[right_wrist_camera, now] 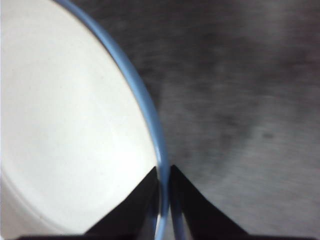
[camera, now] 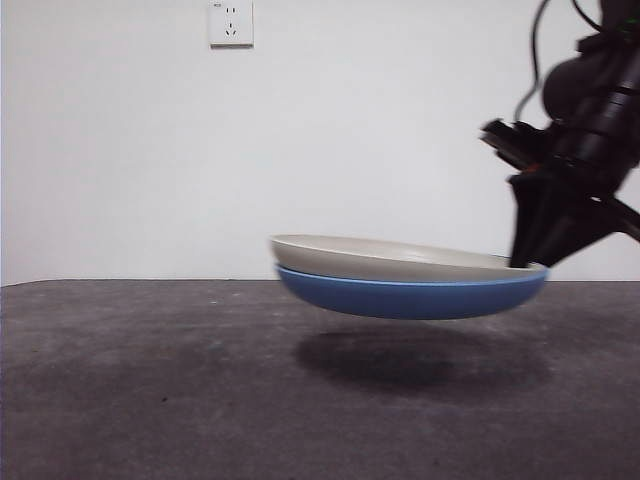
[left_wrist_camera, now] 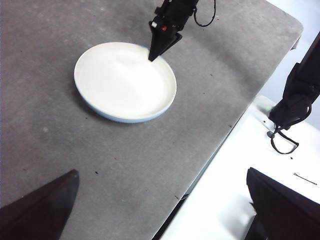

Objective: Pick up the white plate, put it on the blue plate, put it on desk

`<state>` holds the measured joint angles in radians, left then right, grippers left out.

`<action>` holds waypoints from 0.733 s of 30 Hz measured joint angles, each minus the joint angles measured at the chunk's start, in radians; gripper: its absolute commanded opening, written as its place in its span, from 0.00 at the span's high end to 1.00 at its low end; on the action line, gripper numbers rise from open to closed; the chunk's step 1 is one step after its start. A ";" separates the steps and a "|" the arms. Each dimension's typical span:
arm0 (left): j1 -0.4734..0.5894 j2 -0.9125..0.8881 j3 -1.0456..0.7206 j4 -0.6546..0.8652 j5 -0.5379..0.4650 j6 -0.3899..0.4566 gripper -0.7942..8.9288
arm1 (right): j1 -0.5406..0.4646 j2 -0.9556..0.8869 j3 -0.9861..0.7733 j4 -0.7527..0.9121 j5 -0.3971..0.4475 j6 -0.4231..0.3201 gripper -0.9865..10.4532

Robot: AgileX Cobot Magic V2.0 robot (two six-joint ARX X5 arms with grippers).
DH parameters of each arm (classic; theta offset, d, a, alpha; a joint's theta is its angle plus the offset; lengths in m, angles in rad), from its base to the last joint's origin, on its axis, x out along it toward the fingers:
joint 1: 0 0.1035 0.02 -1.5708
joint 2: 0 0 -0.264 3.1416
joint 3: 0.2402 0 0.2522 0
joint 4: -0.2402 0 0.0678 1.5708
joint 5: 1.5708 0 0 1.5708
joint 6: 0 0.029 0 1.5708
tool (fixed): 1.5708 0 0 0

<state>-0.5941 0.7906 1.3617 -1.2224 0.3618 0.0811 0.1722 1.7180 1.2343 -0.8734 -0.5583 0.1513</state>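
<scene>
The white plate (camera: 390, 258) lies nested inside the blue plate (camera: 410, 298). Both hang tilted a little above the desk (camera: 150, 380), with a shadow under them. My right gripper (camera: 528, 262) is shut on their right rim. In the right wrist view its jaws (right_wrist_camera: 164, 172) pinch the blue plate's rim (right_wrist_camera: 145, 105), one jaw inside on the white plate (right_wrist_camera: 65, 125). The left wrist view shows the white plate (left_wrist_camera: 122, 82), the blue plate's edge (left_wrist_camera: 117, 119) and the right gripper (left_wrist_camera: 151, 59) from high above. My left gripper (left_wrist_camera: 160, 210) is open and holds nothing.
A white wall with a socket (camera: 230, 22) stands behind the desk. In the left wrist view the desk's edge (left_wrist_camera: 210, 155) borders a white surface (left_wrist_camera: 240, 190), where a black arm part (left_wrist_camera: 295, 100) stands.
</scene>
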 measured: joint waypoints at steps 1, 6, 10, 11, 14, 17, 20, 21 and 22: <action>0.000 0.000 0.000 0.000 0.000 0.000 0.27 | 0.021 0.000 0.002 0.011 0.000 0.011 0.91; 0.000 0.000 0.000 0.000 0.000 0.000 0.27 | 0.106 0.000 0.002 0.065 0.019 0.070 0.91; 0.000 0.000 0.000 0.000 0.000 0.000 0.27 | 0.154 0.000 0.002 0.117 0.028 0.117 0.91; 0.000 0.000 0.000 0.000 0.000 0.000 0.27 | 0.161 0.000 0.002 0.127 0.031 0.129 0.91; 0.000 0.000 0.000 0.000 0.000 0.000 0.27 | 0.175 0.002 0.002 0.137 0.046 0.157 0.91; 0.000 0.000 0.000 0.000 0.000 0.000 0.27 | 0.182 0.024 0.002 0.137 0.047 0.170 0.91; 0.000 0.000 0.000 0.000 0.000 -0.001 0.27 | 0.186 0.064 0.002 0.138 0.056 0.174 0.91; 0.000 0.000 0.000 0.000 0.000 -0.001 0.27 | 0.188 0.074 0.002 0.140 0.061 0.175 0.91; 0.000 0.000 0.000 0.000 0.000 -0.002 0.27 | 0.190 0.082 0.002 0.142 0.065 0.176 0.91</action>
<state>-0.5941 0.7906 1.3617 -1.2224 0.3618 0.0795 0.3622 1.8000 1.2362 -0.7311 -0.4931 0.3275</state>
